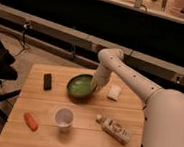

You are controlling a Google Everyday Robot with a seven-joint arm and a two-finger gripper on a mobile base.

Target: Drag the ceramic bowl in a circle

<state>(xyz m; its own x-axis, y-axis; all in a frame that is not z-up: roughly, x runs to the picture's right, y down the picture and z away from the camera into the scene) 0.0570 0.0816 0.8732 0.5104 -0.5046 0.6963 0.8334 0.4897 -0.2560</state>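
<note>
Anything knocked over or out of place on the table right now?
Only the bottle lies on its side near the front edge. The green bowl and white cup sit upright; the gripper is at the bowl's rim.

Gripper (95,86) at ceramic bowl (77,88) rim — blurred, indistinct.

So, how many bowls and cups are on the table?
2: the ceramic bowl at the middle of the table, the tool at the bowl's rim; the white cup toward the front edge.
</note>
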